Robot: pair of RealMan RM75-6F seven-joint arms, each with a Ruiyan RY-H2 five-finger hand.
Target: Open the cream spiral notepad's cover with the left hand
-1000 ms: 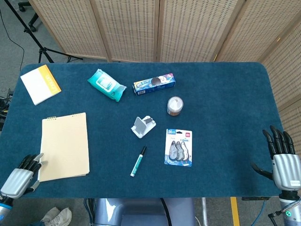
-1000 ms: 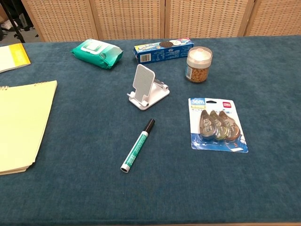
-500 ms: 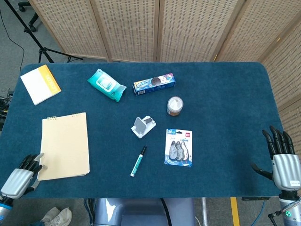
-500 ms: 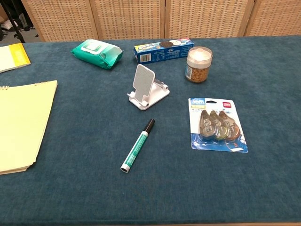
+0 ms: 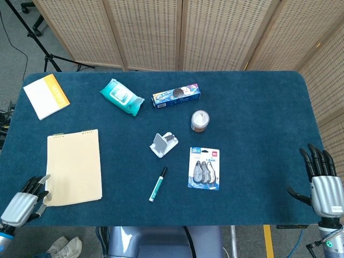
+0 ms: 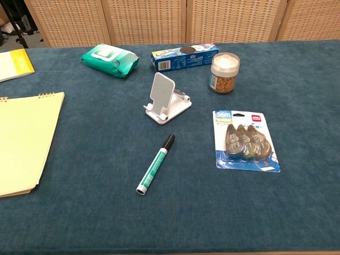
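Clearly at the start: notepad (image 5: 74,167) flat and closed on the desk (image 5: 252,118), well left of the pen (image 5: 158,184), spiral edge at the far end, long axis running away from the robot. Left hand (image 5: 24,201) just off the pad's near left corner, fingers (image 5: 36,186) curled and reaching toward that corner, nothing visibly held; contact with the cover too small to tell. Pad lay up and to the right of that hand. Right hand (image 5: 321,183) far across the desk, fingers spread, empty. Left hand much nearer. Probably called for catching the near edge and lifting toward the spiral.
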